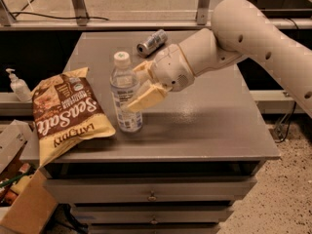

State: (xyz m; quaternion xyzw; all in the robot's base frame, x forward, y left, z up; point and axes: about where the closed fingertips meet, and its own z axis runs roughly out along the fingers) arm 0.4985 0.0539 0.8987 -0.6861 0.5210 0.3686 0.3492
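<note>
A clear water bottle [126, 94] with a white cap stands upright on the grey cabinet top [204, 121], left of centre. My gripper [134, 86] is right up against the bottle's right side at mid height, reaching in from the right on a cream arm [243, 28]. The bottle's base rests on the surface. A brown Sea Salt chip bag [66, 113] lies flat just left of the bottle, with its lower corner hanging over the front edge. A silver can [151, 42] lies on its side at the back, behind the gripper.
The cabinet has drawers [151, 189] below its front edge. A hand-sanitiser pump bottle [18, 86] stands on a lower ledge to the left. A cardboard box [27, 208] with clutter sits on the floor at lower left. A metal rail [146, 24] runs behind.
</note>
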